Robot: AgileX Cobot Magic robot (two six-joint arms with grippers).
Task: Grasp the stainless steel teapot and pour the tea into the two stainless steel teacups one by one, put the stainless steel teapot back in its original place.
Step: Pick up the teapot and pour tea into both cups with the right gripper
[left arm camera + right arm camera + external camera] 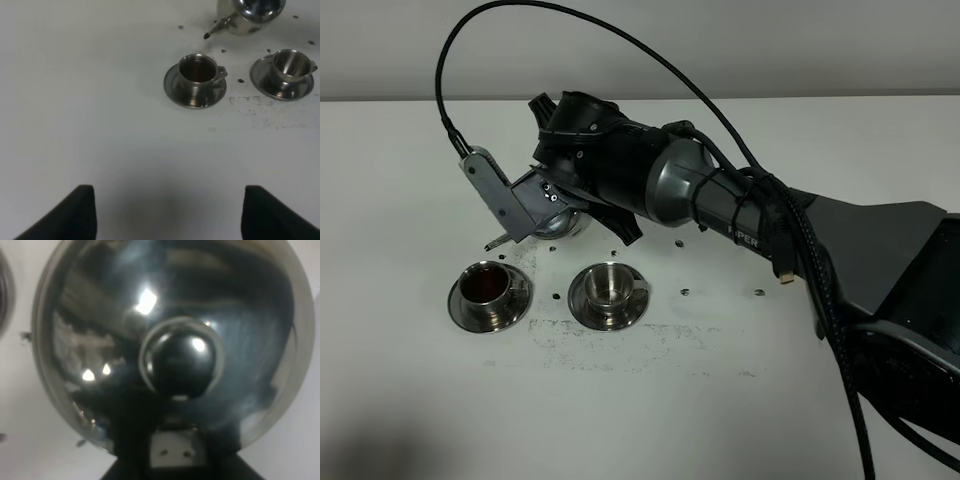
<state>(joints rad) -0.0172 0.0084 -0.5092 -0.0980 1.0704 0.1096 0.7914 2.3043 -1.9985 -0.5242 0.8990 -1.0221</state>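
Note:
My right gripper (560, 205) reaches in from the right and is shut at the handle of the stainless steel teapot (570, 226). The arm hides most of the pot, and only its thin spout (497, 241) pokes out leftward. The right wrist view is filled by the domed lid and its knob (182, 360). Two stainless steel teacups stand on saucers in front of the pot. The left teacup (485, 288) (199, 71) holds dark reddish tea (200, 75); the right teacup (610, 284) (290, 64) looks empty. My left gripper (170, 215) is open over bare table. The original place is hidden.
A black cable (620, 40) arcs over the table from the wrist camera to the right arm. The arm's dark base (905, 300) fills the right side. Small dark dots and a scuffed patch (620, 345) mark the white tabletop near the cups.

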